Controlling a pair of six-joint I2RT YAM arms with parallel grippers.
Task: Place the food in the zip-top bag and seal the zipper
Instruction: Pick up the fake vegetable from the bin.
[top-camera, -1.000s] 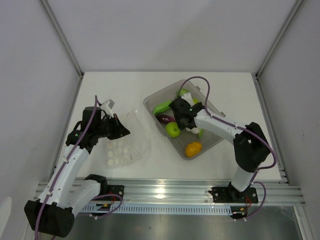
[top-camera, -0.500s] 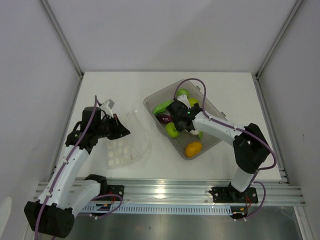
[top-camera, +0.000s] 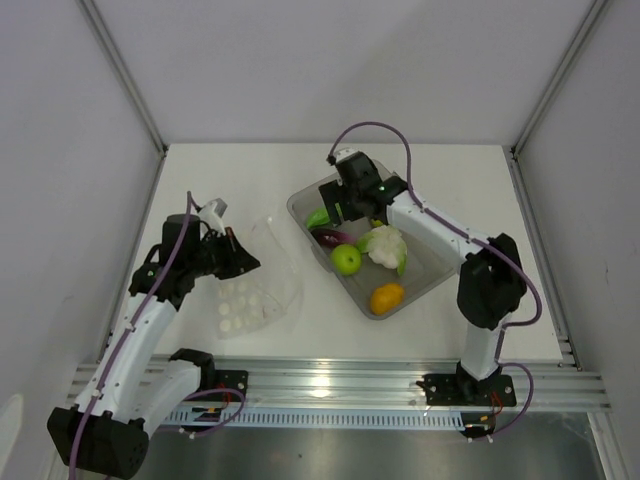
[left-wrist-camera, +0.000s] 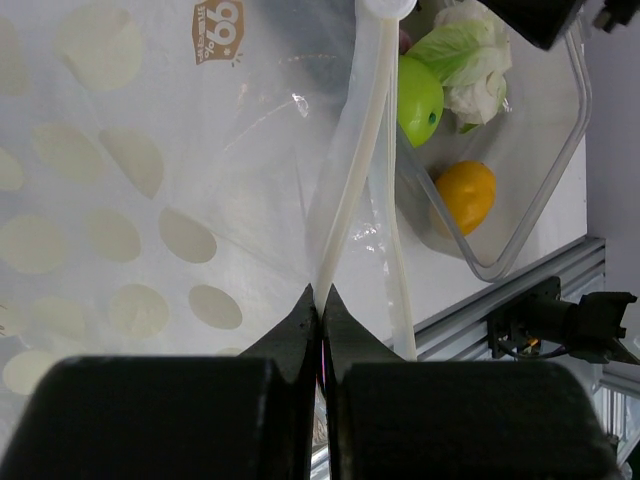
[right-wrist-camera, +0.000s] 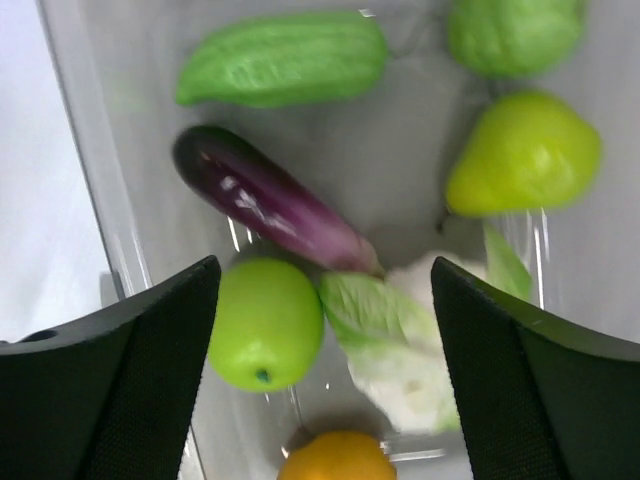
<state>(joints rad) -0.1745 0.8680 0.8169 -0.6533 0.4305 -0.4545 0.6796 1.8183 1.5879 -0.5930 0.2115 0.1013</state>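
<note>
Only the right side moved. Left claw (left-wrist-camera: 320, 300) stays pinched on the mouth of the zip-top bag (top-camera: 262, 290), held up above the counter (top-camera: 230, 180); right claw (right-wrist-camera: 322, 268) has lifted off the cauliflower, spread wide and empty above the bin (right-wrist-camera: 85, 170), so the food (top-camera: 386, 297) remains unbagged.

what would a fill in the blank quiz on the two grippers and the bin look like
The left gripper is shut on the edge of the clear ____. The right gripper hangs open over the bin and holds ____. The eggplant in the bin is ____ in colour.
Missing words: bag; nothing; purple.
</note>
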